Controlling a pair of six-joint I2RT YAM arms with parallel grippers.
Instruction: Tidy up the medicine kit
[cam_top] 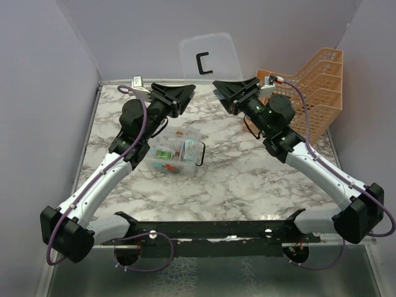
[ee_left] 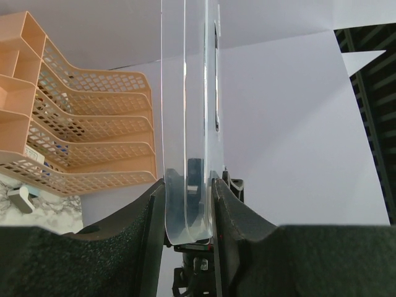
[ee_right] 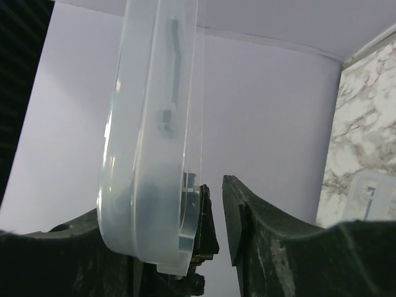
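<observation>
My left pincer (ee_left: 189, 192) is clamped on the edge of the clear lid (cam_top: 216, 49), which stands upright at the far middle. My right pincer (cam_top: 218, 86) is about half open. The lid sits between its fingers with a gap on one side. The medicine kit box (cam_top: 185, 135) sits uncovered on the table (cam_top: 247, 179), left of centre, with small packets inside. The orange rack (cam_top: 318, 86) is far right.
</observation>
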